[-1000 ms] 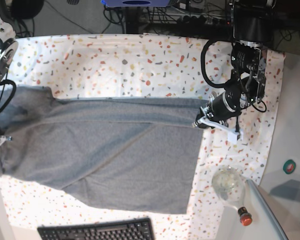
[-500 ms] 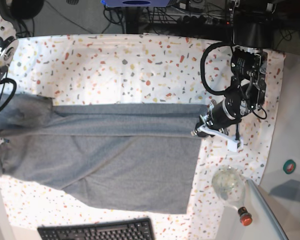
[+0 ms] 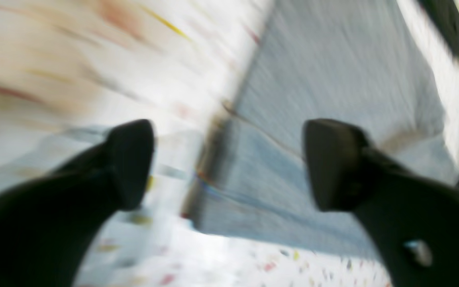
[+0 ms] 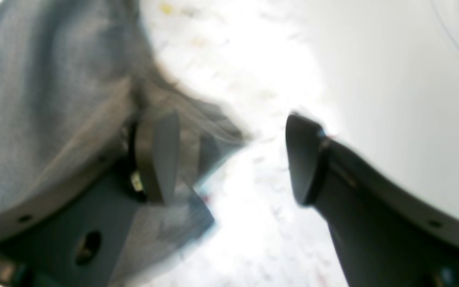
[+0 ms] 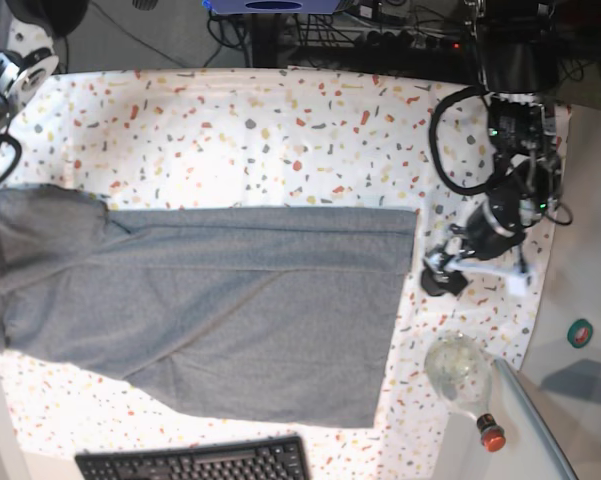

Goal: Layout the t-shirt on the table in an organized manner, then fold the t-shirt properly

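The t-shirt (image 5: 210, 310) lies spread flat on the table (image 5: 280, 130). The left gripper (image 5: 477, 272) is spread apart, just beside the shirt's edge and holding nothing. The right gripper (image 4: 229, 159) is also spread, empty, at the opposite end

Both wrist views motion-blurred

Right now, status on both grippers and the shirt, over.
Left gripper open, clear of the hem. Right gripper open, shirt edge beside one finger. T-shirt flat on the table, partly folded. Bottle near its corner.
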You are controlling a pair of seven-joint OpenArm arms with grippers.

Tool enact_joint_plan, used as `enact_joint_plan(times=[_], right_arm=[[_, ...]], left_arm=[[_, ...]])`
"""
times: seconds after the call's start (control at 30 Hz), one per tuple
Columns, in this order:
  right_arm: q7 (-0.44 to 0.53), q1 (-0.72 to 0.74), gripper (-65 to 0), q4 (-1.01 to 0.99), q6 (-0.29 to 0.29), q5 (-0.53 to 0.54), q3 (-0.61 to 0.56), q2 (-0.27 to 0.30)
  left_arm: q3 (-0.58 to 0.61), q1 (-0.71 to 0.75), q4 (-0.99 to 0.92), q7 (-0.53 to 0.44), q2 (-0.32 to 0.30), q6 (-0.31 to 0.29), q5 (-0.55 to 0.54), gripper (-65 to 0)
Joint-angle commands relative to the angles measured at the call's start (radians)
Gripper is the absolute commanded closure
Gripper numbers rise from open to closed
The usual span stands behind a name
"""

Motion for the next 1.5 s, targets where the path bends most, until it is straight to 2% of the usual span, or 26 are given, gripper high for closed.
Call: enact_joint_plan(times=[0.0,0.03,0.1,0.23,0.4,0.6,0.67,0.77,0.83,0.87,0.93,0.97,1.1,1.23,1.3,1.47], right_arm=[[-0.014,-0.008,-39.8,0.042,0.045,0.014,-0.001,-0.001],[-0.034,-0.033,-39.8,0.054,0.088,0.014,0.005,-0.018],[-0.022,-0.061,-39.8,0.037,0.137,0.014,0.008,-0.040],[0.052,-0.064,-39.8,-0.087,0.140,0.014,0.008,-0.047],[0.106,-0.059,-39.8,-0.179,0.140,0.013,0.008,-0.044],[0.112,-0.076,-39.8,-0.183,0.140,0.011,0.008,-0.049],[0.109,-0.077,-39.8,-0.197,0.140,0.011,0.006,-0.049],[0.107,-0.077,-38.9,-0.242,0.140,0.011,0.006,-0.046],[0.104,-0.077,-30.9,-0.245,0.146,0.011,0.006,-0.049],[0.104,-0.077,-23.0,-0.245,0.146,0.011,0.006,-0.049],[0.103,-0.077,-2.4,-0.243,0.149,0.013,0.006,-0.051],[0.103,-0.077,0.0,-0.240,0.149,0.013,0.002,-0.051],[0.032,-0.073,0.0,-0.139,0.155,0.013,-0.001,-0.055],[-0.061,-0.027,0.0,-0.009,0.155,0.013,-0.015,-0.077],[-0.083,0.015,0.0,-0.006,0.155,0.013,-0.078,-0.072],[-0.084,0.131,0.0,-0.010,0.144,0.008,-0.181,-0.072]], left_arm=[[-0.033,0.006,0.024,-0.007,-0.010,-0.009,-0.007,-62.4],[-0.056,0.019,0.036,-0.007,-0.011,-0.009,-0.007,-62.7],[-0.084,0.057,0.072,-0.006,-0.014,-0.009,-0.002,-62.2],[-0.084,0.140,0.136,-0.006,-0.037,-0.009,-0.001,-58.6],[-0.095,0.241,0.172,-0.007,-0.067,-0.009,-0.001,-50.8],[-0.118,0.307,0.178,-0.007,-0.065,-0.012,-0.005,-44.4],[-0.133,0.321,0.178,-0.007,-0.063,-0.058,-0.007,-42.6],[-0.145,0.332,0.178,-0.007,-0.062,-0.177,-0.007,-38.0],[-0.145,0.339,0.178,-0.007,-0.062,-0.236,-0.007,-32.6],[-0.145,0.341,0.178,-0.007,-0.062,-0.261,-0.005,-29.0],[-0.145,0.343,0.178,-0.007,-0.062,-0.279,-0.004,-20.6],[-0.145,0.343,0.178,-0.007,-0.062,-0.279,-0.002,-16.0],[-0.144,0.343,0.178,-0.007,-0.062,-0.279,-0.001,-0.2],[-0.136,0.343,0.176,-0.007,-0.062,-0.279,-0.001,0.0],[-0.136,0.341,0.176,-0.007,-0.060,-0.279,-0.001,0.0],[-0.134,0.338,0.176,-0.006,-0.053,-0.279,0.001,0.0]])
